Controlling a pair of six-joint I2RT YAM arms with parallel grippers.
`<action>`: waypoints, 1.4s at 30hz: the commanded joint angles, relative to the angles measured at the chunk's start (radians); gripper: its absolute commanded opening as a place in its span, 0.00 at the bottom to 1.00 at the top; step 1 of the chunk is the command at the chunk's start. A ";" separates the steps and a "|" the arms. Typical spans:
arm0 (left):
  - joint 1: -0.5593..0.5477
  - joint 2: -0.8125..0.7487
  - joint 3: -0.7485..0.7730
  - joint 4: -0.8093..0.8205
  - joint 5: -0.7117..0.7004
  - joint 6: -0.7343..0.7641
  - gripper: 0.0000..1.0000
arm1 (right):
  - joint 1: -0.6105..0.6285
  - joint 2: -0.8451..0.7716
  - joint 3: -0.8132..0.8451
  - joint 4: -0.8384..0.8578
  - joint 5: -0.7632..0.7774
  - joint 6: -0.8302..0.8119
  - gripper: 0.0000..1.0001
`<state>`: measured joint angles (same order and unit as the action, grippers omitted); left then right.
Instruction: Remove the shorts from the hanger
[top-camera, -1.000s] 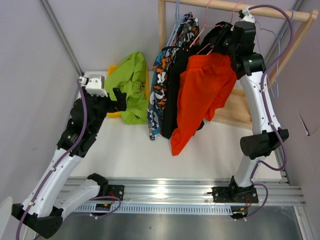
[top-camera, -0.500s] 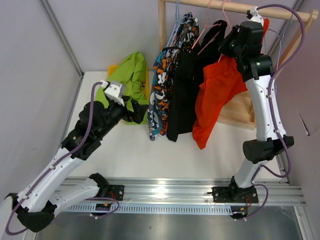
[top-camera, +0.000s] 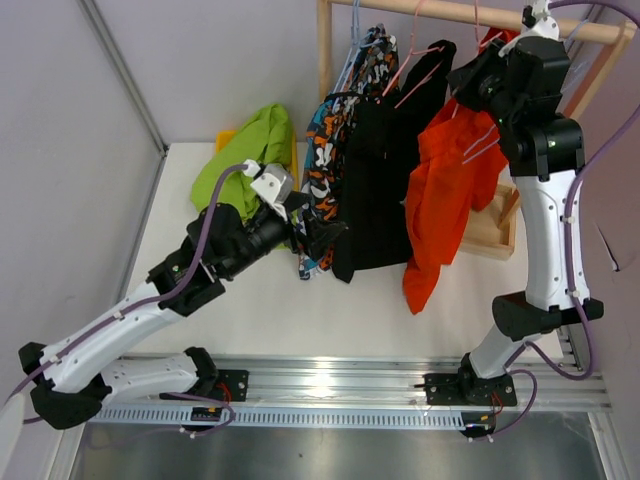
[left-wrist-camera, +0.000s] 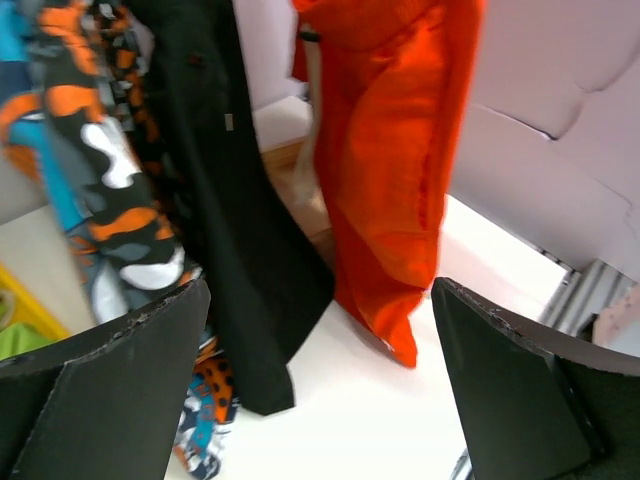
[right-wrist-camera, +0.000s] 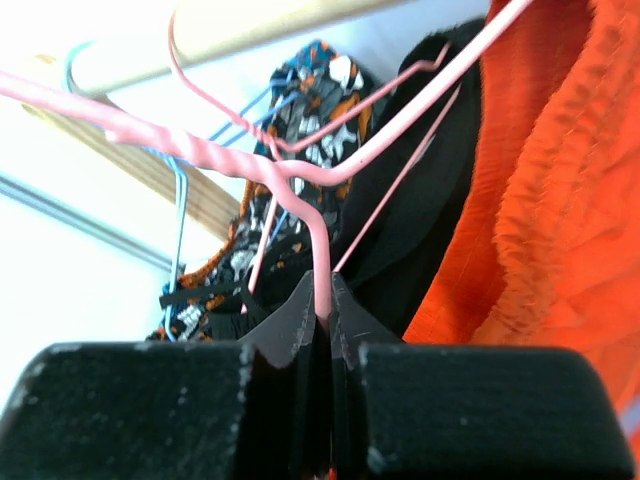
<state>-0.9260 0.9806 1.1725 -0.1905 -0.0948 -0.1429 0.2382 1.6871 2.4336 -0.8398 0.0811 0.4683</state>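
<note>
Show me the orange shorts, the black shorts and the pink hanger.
orange shorts (top-camera: 445, 190), top view, middle of the cloth.
black shorts (top-camera: 375, 185), top view, middle of the cloth.
pink hanger (right-wrist-camera: 320, 265), right wrist view, straight stem.

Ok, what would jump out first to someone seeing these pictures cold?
The orange-red shorts hang bright at upper right under the wooden rail, where the right gripper is pinched shut on a sloping arm of a pink hanger. Mid-scene, the left gripper is wide open, facing the black shorts and a blotch-patterned pair. Lime green shorts lie heaped at back left.
</note>
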 joint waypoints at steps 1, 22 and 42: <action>-0.042 0.018 0.050 0.097 0.026 -0.035 0.99 | 0.016 -0.107 -0.069 0.184 -0.035 0.001 0.00; -0.249 0.432 0.179 0.491 0.143 0.029 0.99 | 0.124 -0.285 -0.297 0.180 0.023 0.023 0.00; -0.310 0.466 0.072 0.525 -0.072 0.002 0.00 | 0.067 -0.279 -0.176 0.085 -0.024 0.058 0.00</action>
<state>-1.2015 1.5150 1.3392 0.2935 -0.1169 -0.0937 0.3370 1.4052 2.1578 -0.8249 0.0700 0.5194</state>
